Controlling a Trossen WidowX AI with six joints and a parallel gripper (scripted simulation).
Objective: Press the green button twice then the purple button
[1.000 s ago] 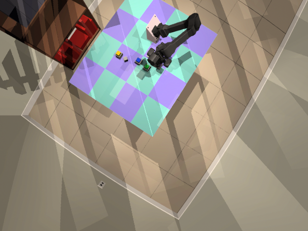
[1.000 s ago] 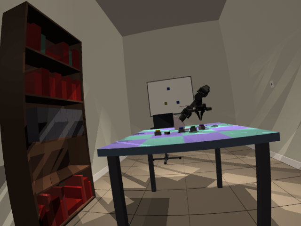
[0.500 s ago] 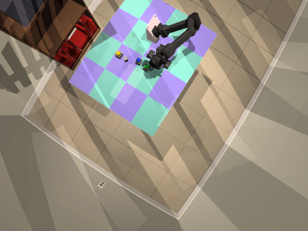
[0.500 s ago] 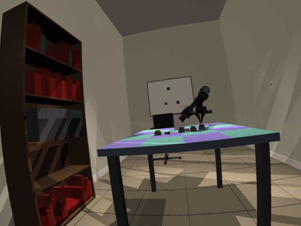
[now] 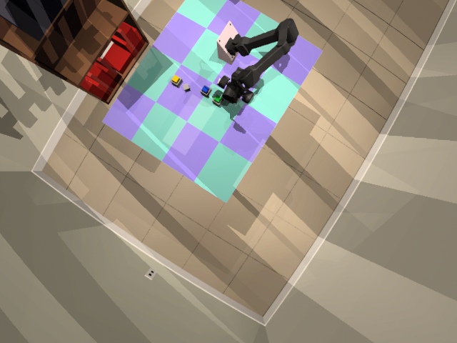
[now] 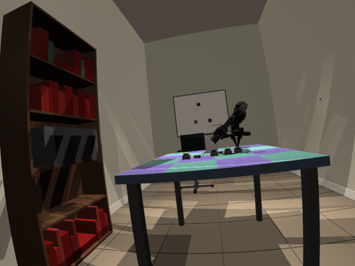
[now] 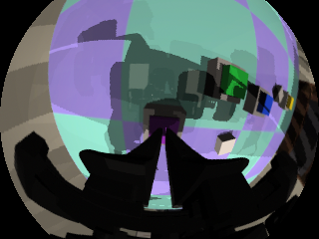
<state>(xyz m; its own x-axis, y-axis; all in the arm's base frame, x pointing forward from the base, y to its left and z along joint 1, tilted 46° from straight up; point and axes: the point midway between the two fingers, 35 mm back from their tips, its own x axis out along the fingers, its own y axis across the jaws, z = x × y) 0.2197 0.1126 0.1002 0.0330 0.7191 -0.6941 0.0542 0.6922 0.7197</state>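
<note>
A tall bookcase point(image 6: 48, 137) with red books stands at the side of the room, and a whiteboard point(image 6: 200, 112) hangs on the far wall behind the table point(image 6: 223, 168), whose top is a checker of purple and teal squares. The black arm point(image 5: 265, 48) rises from a pale base point(image 5: 226, 42) at the table's far edge, folds over and points its gripper point(image 6: 237, 145) straight down. The buttons sit in one line that runs slantwise across the top view: yellow button point(image 5: 176, 79) at one end, then a small grey block point(image 5: 186, 86), the blue button point(image 5: 205, 90), the green button point(image 5: 218, 98), and last the purple button point(image 7: 163, 121), which the top view hides under the wrist. In the wrist view the closed fingers form a single narrow wedge whose tip meets the purple cap, with nothing gripped between them; whether the cap is pressed down cannot be told. The green button lies just beside the gripper, apart from it, and the blue and yellow buttons trail away beyond it. A second small pale block point(image 7: 226, 142) shows near the fingers in the wrist view, not touching them. Each button is a squat square cap on a grey housing, facing upward.
</note>
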